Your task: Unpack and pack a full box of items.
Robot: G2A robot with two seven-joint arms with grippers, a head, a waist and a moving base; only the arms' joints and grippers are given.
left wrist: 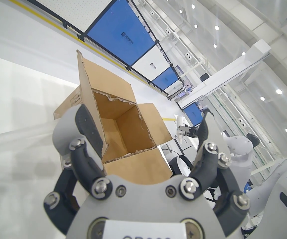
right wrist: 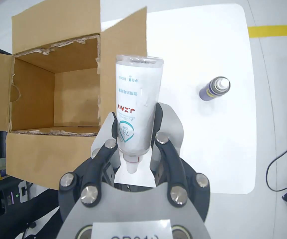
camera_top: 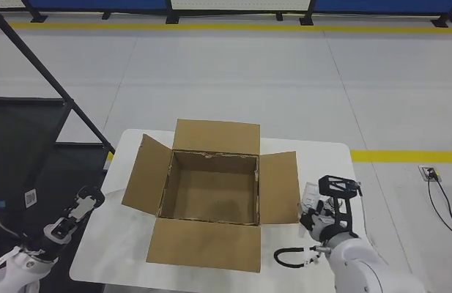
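matt brown cardboard box [camera_top: 211,194], torn rim; glossy plastic bottle [right wrist: 138,100].

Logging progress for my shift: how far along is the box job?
Done: the box looks empty, flaps open, and a blue spray can stands on the table. In hand: the right tool grips a white bottle beside the box; the left tool is open. Left: likely packing both back.

White table [camera_top: 116,242], rounded corners, stands on grey floor. Yellow floor tape [camera_top: 401,156] runs beside it. Black cable [camera_top: 438,207] leads from floor outlet [camera_top: 428,173].
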